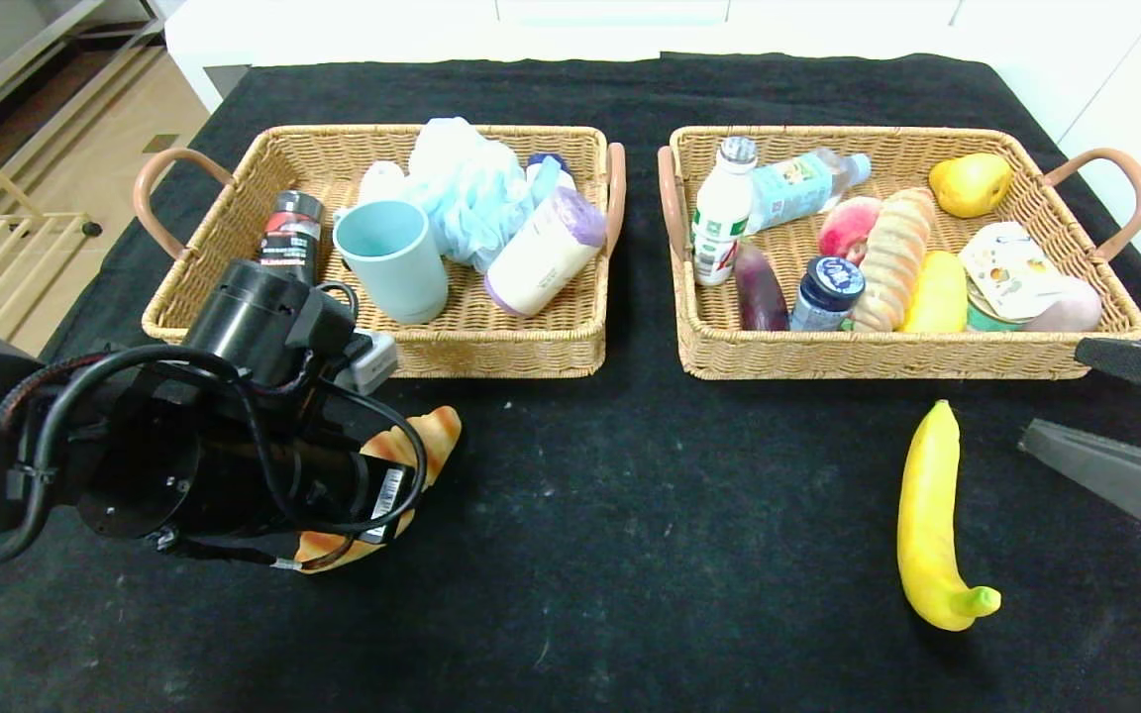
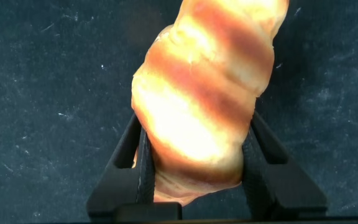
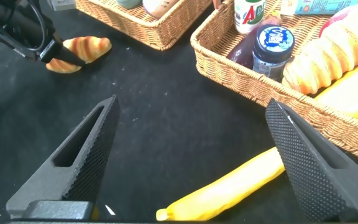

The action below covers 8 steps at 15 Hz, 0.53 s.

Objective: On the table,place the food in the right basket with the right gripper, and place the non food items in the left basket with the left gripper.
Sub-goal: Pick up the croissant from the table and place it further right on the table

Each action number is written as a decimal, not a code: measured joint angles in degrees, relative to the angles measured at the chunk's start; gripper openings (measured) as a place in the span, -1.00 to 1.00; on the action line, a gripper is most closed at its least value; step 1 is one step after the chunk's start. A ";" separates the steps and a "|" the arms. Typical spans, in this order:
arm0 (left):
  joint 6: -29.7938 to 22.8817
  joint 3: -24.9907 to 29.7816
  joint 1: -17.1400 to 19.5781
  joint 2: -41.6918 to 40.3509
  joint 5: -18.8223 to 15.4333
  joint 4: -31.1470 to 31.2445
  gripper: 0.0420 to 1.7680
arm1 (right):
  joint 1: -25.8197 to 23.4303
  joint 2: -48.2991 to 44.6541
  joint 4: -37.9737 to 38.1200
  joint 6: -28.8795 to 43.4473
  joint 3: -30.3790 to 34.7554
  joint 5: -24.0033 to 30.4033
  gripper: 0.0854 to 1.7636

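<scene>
head: croissant (image 1: 429,433) lies on the black table (image 1: 630,515) before the left basket (image 1: 531,347), largely hidden under the left arm | left wrist: left gripper (image 2: 197,165) jaws are seen closed against the croissant's flanks, mid-body; judged light, soft, crushable | right wrist: right gripper (image 3: 191,155) is held wide apart above the banana (image 3: 229,190).

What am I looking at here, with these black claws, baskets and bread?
It is a two-armed robot sorting things on a black table. The big picture looks down from its head; the other two come from cameras on its wrists. The left gripper has its fingers on either side of a croissant. The right gripper hangs open above a banana. The left basket holds a cup and toiletries; the right basket holds food.
</scene>
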 joint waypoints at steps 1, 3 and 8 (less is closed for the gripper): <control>0.00 -0.02 0.00 -0.05 0.00 0.02 -0.10 | 0.00 0.00 0.00 0.00 0.00 0.00 0.94; 0.06 -0.24 -0.06 -0.46 -0.02 0.33 -0.10 | 0.00 0.02 0.00 0.00 0.02 0.01 0.94; -0.91 -1.95 -3.47 -3.63 -1.85 0.39 -0.10 | 0.04 0.02 0.00 0.02 0.02 -0.02 0.94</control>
